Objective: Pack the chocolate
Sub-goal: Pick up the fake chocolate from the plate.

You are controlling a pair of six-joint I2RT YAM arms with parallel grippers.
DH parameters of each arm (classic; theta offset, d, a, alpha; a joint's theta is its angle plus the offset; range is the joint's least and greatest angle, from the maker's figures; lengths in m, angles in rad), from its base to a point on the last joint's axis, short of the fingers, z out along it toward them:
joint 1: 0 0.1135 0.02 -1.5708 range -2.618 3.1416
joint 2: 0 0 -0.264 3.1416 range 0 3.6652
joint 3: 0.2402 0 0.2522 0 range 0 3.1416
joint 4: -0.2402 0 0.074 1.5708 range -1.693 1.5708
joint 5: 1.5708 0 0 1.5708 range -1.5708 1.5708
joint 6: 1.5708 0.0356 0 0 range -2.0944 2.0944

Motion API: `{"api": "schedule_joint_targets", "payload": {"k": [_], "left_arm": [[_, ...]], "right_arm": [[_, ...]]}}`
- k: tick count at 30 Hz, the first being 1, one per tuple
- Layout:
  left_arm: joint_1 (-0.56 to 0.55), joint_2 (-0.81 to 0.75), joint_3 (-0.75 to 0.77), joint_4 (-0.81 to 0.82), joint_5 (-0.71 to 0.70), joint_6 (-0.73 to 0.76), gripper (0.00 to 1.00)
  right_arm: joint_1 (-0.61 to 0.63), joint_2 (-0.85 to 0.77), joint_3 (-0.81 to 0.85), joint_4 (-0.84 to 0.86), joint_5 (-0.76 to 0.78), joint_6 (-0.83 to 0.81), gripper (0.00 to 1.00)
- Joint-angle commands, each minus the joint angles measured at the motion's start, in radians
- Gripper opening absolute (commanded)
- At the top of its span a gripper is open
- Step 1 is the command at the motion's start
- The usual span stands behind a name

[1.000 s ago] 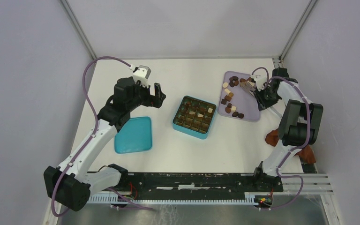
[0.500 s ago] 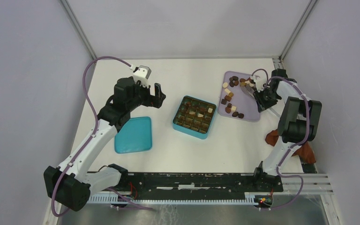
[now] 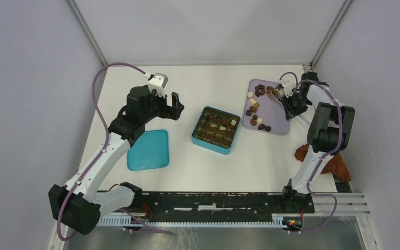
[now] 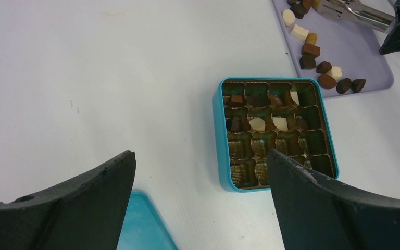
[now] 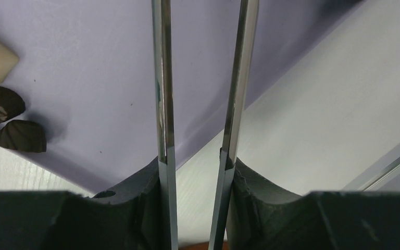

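Observation:
Small dark, mid-brown and cream chocolate pieces (image 3: 255,110) lie on a lilac tray (image 3: 276,112). A few more sit in the teal box (image 3: 216,130), which has a gold cell insert. My left gripper (image 3: 176,107) is open and empty, above the table left of the box (image 4: 276,133). My right gripper (image 3: 292,103) is shut on metal tongs (image 3: 277,92), whose tips are over the tray's far end. In the right wrist view the tongs' two arms (image 5: 162,78) stand apart above the tray (image 5: 83,78), with dark pieces (image 5: 21,136) at the left.
The teal lid (image 3: 148,150) lies flat left of the box. A reddish-brown cloth (image 3: 338,167) lies by the right arm's base. Frame posts and grey walls close in the table's back and sides.
My right gripper has shifted slightly toward the far edge with the tongs still in it. The left arm has not moved.

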Motion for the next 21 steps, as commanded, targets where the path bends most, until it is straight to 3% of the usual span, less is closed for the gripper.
{"api": "schedule_joint_targets", "payload": {"k": [1,7,16,21], "left_arm": [[0.002,-0.012,0.009,0.012,-0.007,0.038,1.00],[0.001,-0.010,0.009,0.013,-0.009,0.039,1.00],[0.002,-0.009,0.009,0.010,-0.008,0.039,1.00],[0.002,-0.007,0.009,0.010,-0.008,0.041,1.00]], "right_arm": [[0.008,0.031,0.075,-0.014,-0.001,0.009,0.42],[0.017,0.067,0.125,-0.030,0.002,0.008,0.46],[0.026,0.106,0.170,-0.045,0.011,0.008,0.44],[0.026,0.091,0.157,-0.050,0.010,0.004,0.21]]}}
